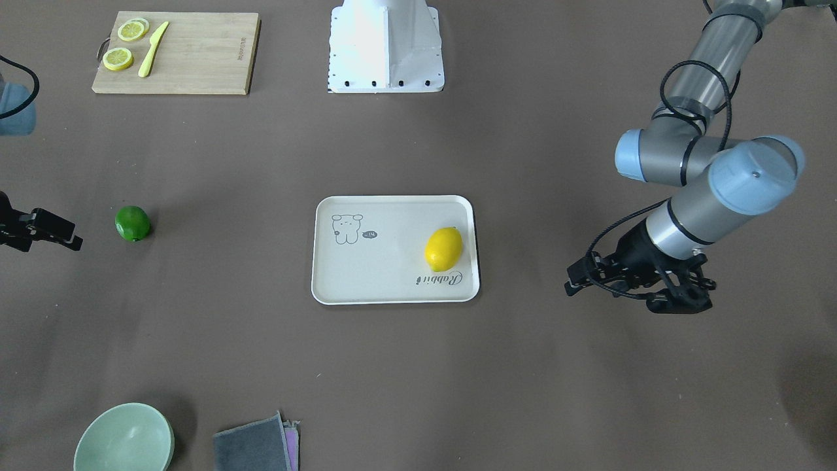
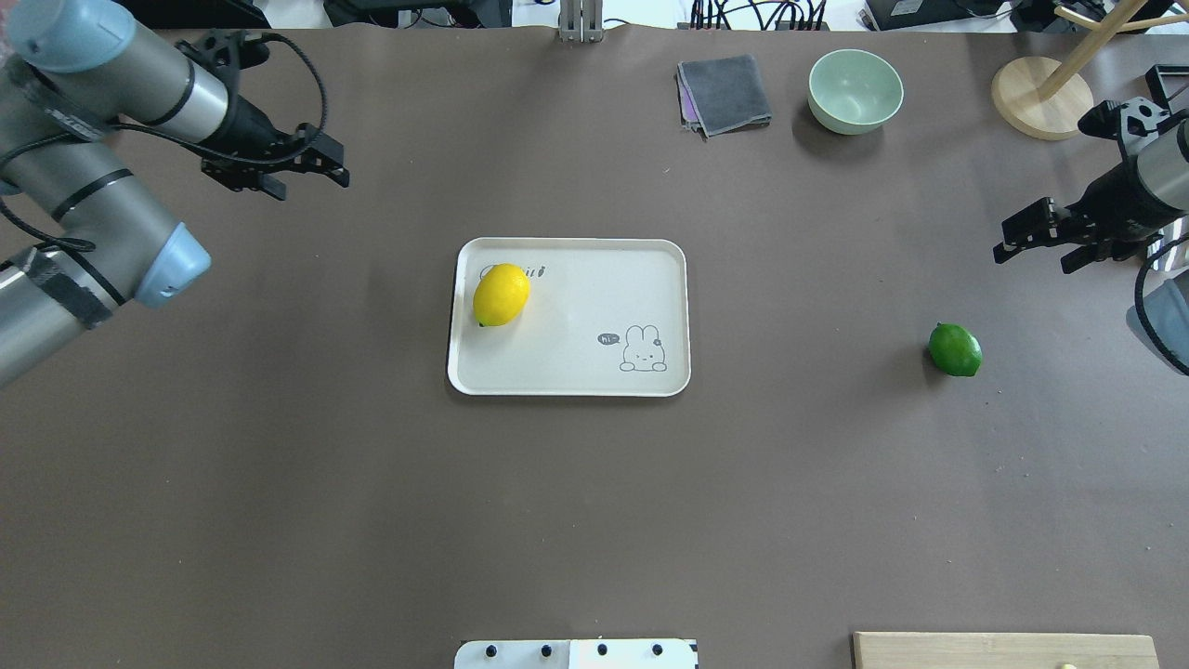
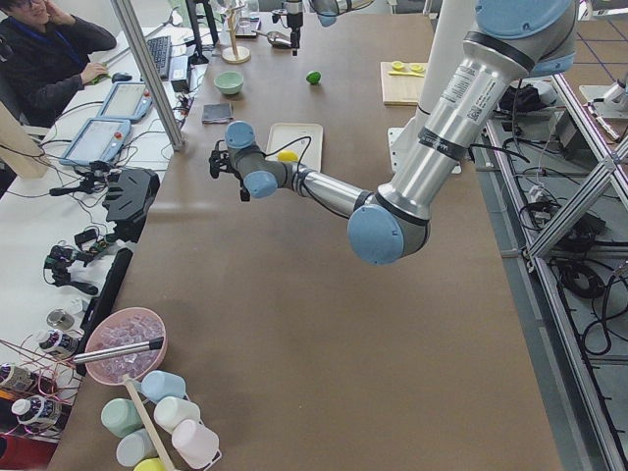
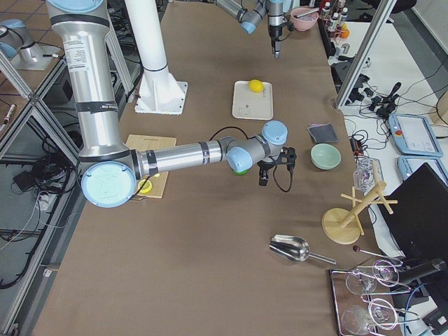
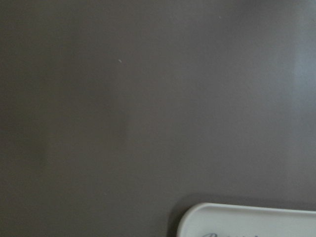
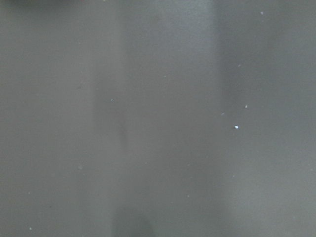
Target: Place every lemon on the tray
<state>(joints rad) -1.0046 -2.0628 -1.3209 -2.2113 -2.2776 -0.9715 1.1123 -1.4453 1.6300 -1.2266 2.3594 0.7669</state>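
The bright yellow lemon [image 2: 502, 294] lies on the off-white tray [image 2: 576, 372] at its left end, beside the "Rabbit" script; it also shows in the front view [image 1: 444, 248]. The dark green lemon [image 2: 955, 349] lies on the brown table well to the tray's right in the top view, to its left in the front view [image 1: 133, 223]. My left gripper [image 2: 311, 184] is open and empty, above the table, up and to the left of the tray. My right gripper [image 2: 1033, 260] is open and empty, a little beyond the green lemon. The left wrist view shows only a tray corner [image 5: 247, 219].
A wooden cutting board [image 1: 196, 52] with lemon slices [image 1: 118, 59] and a yellow knife [image 1: 152, 49] lies near the robot base [image 1: 386, 46]. A green bowl [image 2: 855, 90], a folded grey cloth [image 2: 725, 93] and a wooden stand [image 2: 1040, 98] sit along the far edge.
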